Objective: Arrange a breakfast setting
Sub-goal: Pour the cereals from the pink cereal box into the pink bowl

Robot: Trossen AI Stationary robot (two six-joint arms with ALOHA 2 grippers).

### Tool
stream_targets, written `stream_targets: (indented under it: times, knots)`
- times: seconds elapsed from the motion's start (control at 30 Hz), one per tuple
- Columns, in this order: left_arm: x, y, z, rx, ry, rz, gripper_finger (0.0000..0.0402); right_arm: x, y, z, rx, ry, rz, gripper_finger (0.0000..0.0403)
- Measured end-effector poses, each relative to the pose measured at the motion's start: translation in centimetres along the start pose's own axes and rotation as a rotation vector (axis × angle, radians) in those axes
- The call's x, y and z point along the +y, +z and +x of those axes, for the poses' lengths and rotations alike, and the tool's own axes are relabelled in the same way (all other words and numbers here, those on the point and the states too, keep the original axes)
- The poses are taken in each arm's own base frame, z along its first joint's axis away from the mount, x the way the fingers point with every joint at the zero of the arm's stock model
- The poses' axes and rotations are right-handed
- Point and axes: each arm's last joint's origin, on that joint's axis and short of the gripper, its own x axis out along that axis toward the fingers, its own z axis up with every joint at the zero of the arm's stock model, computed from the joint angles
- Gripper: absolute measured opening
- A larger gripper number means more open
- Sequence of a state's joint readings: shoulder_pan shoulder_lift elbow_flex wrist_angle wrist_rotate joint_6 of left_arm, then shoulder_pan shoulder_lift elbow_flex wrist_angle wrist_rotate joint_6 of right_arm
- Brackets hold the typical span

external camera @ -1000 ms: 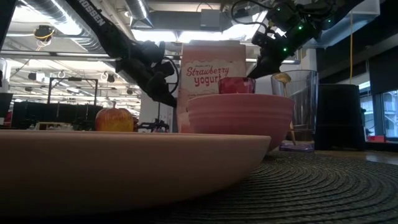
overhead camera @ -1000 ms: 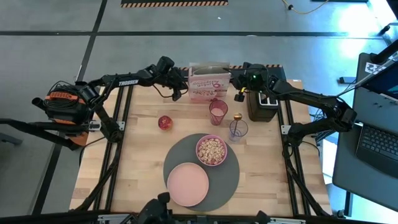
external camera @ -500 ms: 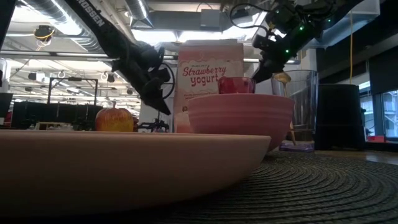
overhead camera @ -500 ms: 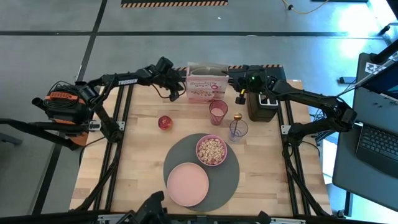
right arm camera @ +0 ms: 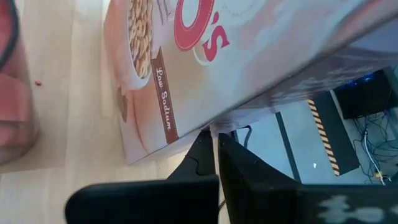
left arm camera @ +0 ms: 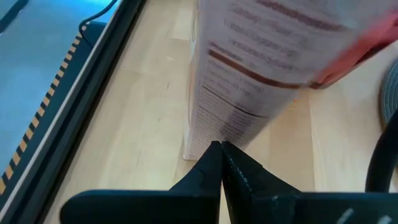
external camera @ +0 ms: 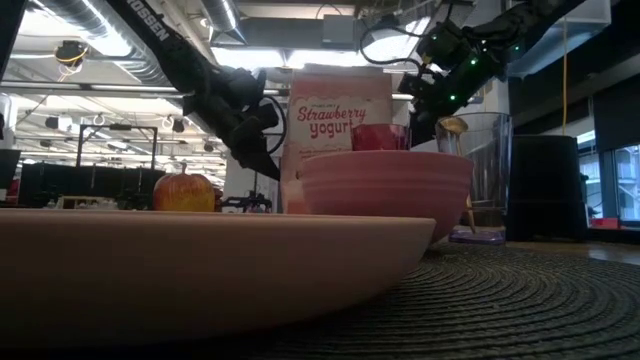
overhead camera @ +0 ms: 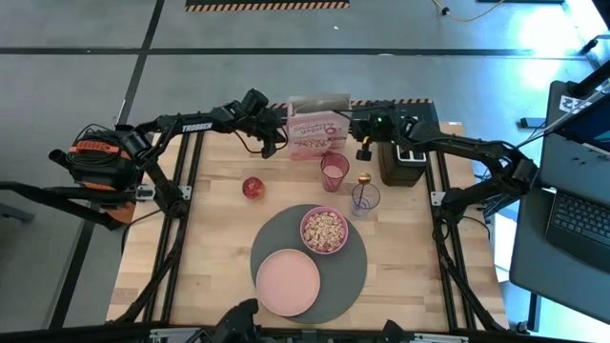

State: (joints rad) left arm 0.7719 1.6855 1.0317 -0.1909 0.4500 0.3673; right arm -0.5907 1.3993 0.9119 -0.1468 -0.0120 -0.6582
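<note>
- The cereal box (overhead camera: 318, 126) was seen standing upright near the middle of the far edge of the counter (overhead camera: 214, 238), its "Strawberry yogurt" face turned toward the near edge.
- The left gripper (overhead camera: 272, 136) was positioned just beside the box's left side; in the left wrist view its jaws were pressed together, their tips at the box's lower corner (left arm camera: 236, 118).
- The right gripper (overhead camera: 359, 133) was positioned just beside the box's right side; in the right wrist view its jaws were nearly pressed together, with only a thin gap, at the edge of the box (right arm camera: 186, 68). Whether either gripper touched the box could not be told.
- The pink tumbler (overhead camera: 335, 171) was seen just in front of the box, with the clear glass (overhead camera: 365, 199) to its right and nearer the near edge; the small spoon (overhead camera: 364, 181) stood in the glass.
- The red apple (overhead camera: 253, 187) lay left of the tumbler, apart from it.
- The round dark-grey mat (overhead camera: 355, 272) was placed toward the near edge, carrying the pink bowl (overhead camera: 324, 230), filled with cereal, on its far part and the larger pink plate (overhead camera: 288, 281) on its near-left part.
- A black toaster (overhead camera: 404, 152) was located at the far right of the counter.
</note>
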Motion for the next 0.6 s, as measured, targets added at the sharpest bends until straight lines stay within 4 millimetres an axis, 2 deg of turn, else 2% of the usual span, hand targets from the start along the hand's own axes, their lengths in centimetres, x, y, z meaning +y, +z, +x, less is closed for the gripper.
stream_targets:
  times: [0.4, 0.6]
  knots:
    - [0.24, 0.21, -0.03, -0.029, 0.009, -0.013, 0.0, -0.15, 0.67, 0.14, -0.115, 0.036, -0.002, 0.0]
    - [0.44, 0.29, -0.05, -0.032, 0.042, -0.01, 0.0, -0.09, 0.61, 0.15, -0.105, 0.037, -0.001, 0.0]
